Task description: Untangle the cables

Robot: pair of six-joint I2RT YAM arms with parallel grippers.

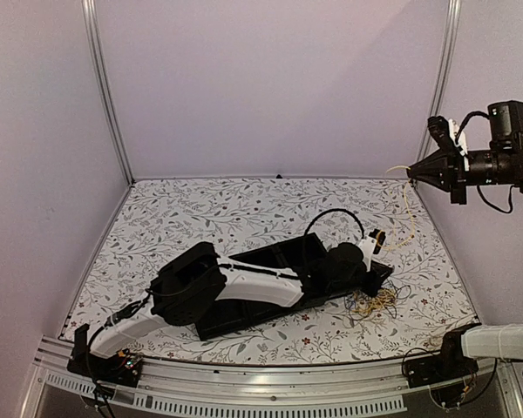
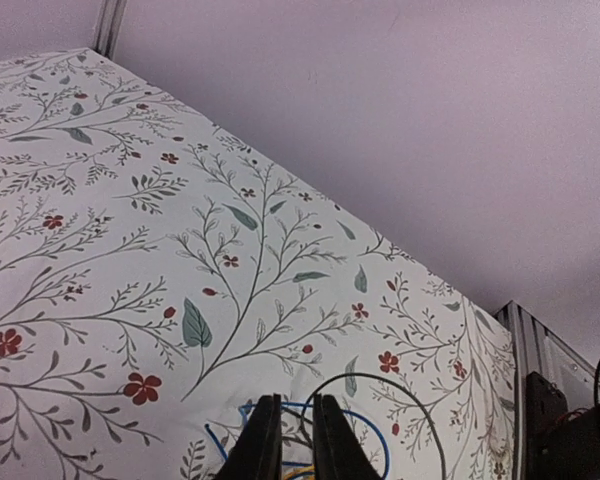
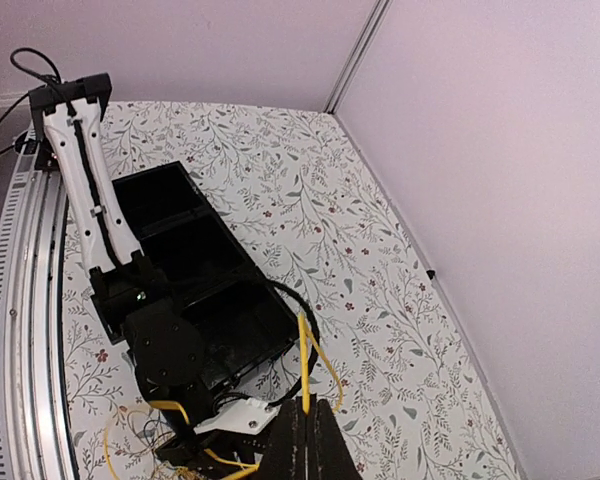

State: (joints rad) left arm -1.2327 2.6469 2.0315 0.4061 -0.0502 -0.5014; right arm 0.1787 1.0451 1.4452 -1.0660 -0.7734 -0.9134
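Note:
The cables lie as a tangle (image 1: pixel 372 303) on the floral cloth by the black tray's right corner, also seen as the tangle (image 3: pixel 130 435). My left gripper (image 2: pixel 296 440) is down on it. A narrow gap shows between its fingers. A blue cable (image 2: pixel 374 429) and a black cable (image 2: pixel 414 399) loop around the tips, and thin strands cross the gap. My right gripper (image 1: pixel 411 171) is raised high at the right. In its own view the right gripper (image 3: pixel 305 408) is shut on a yellow cable (image 3: pixel 305 360). That yellow cable (image 1: pixel 410 209) hangs down toward the table.
A black tray (image 1: pixel 244 320) with compartments lies under the stretched left arm; the tray (image 3: pixel 180 250) also shows from above. Pale walls and metal posts (image 1: pixel 105 87) enclose the table. The right arm's lower link (image 1: pixel 497 340) sits at the near right edge.

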